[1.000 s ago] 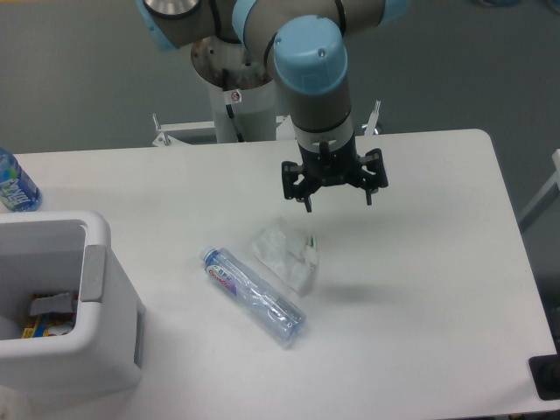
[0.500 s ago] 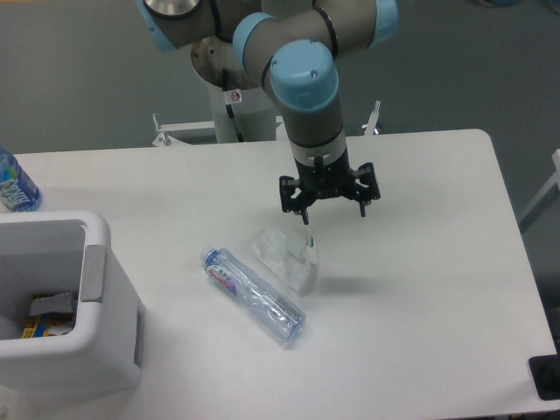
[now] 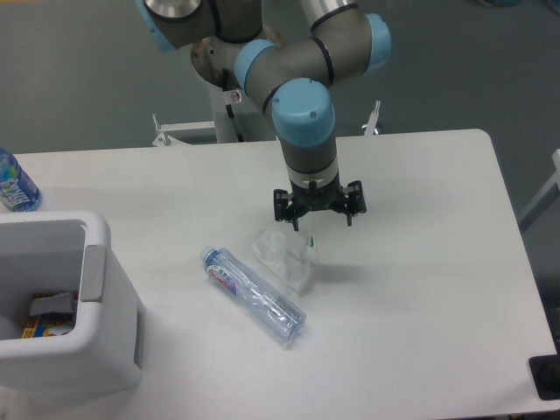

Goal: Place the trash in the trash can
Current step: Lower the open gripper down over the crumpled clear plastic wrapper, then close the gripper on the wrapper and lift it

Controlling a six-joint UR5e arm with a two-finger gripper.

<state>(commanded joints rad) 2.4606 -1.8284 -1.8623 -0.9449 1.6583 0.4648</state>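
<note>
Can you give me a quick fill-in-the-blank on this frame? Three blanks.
1. The gripper hangs open above the crumpled ____.
2. The crushed bottle lies on the table between the wrapper and the ____.
3. The blue-label bottle stands at the table's ____ edge in the picture.

Missing words: wrapper; trash can; left

White rounded-corner table [image 3: 420, 289] on a dull grey-green floor [image 3: 79, 79] (even, soft overhead light).

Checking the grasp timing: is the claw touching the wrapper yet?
Not yet. In the camera view the open claw overlaps the wrapper's top edge; but it is still above the wrapper.
</note>
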